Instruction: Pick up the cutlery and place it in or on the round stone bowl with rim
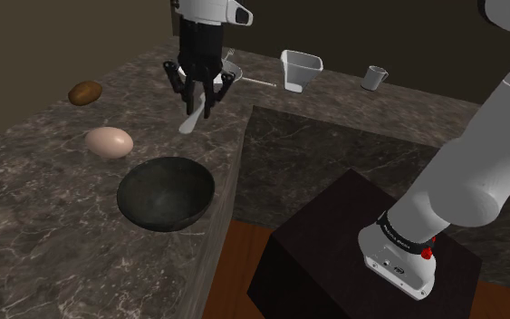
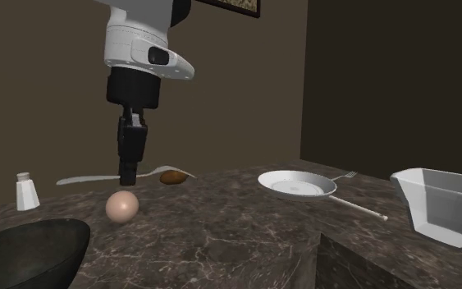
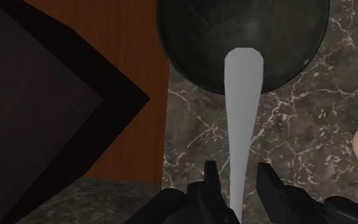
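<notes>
Pale grey cutlery (image 3: 241, 121) hung clear of the marbled desk (image 3: 298, 140), clamped by its handle in the tool (image 3: 239, 181). Its long axis ran straight out from the fingers toward the dark bowl (image 3: 187, 41), broad end overlapping the rim.

Looks like a home kitchen. Shows in a long dark marble counter (image 1: 35, 208) set with kitchenware and food: a dark stone bowl (image 1: 166, 192), a white pan (image 2: 296, 185) with a fork (image 2: 345, 175) just beside it, a white jug (image 1: 300, 69), a small cup (image 1: 374, 77) and a salt shaker (image 2: 27, 191). Holds an egg (image 1: 110, 142) and a brown potato (image 1: 86, 92) too, both lying loose on the stone. Stands over a wooden floor (image 1: 235, 263), against plain brown walls (image 2: 245, 90), with a framed picture (image 2: 229, 6) hung high.
</notes>
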{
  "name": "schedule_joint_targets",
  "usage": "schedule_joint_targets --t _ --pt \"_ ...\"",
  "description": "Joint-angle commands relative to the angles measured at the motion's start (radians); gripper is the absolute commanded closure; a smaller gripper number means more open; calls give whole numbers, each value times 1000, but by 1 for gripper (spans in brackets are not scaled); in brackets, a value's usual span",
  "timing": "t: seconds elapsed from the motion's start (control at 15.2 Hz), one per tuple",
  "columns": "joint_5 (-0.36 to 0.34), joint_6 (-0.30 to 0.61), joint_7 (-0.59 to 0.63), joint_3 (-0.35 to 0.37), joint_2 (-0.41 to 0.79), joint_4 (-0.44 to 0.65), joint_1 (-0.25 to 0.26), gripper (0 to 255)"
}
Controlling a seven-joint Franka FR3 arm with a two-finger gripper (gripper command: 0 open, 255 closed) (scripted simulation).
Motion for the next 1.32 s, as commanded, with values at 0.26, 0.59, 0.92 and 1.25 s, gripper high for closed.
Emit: schedule_joint_targets --t 0.26,0.59,0.92,1.25 --pt "-20 30 145 61 28 13 80 255" --pt "-55 46 274 108 75 52 157 255" --pt "-68 100 300 116 97 19 175 255" --pt "-76 164 298 114 111 -32 177 255"
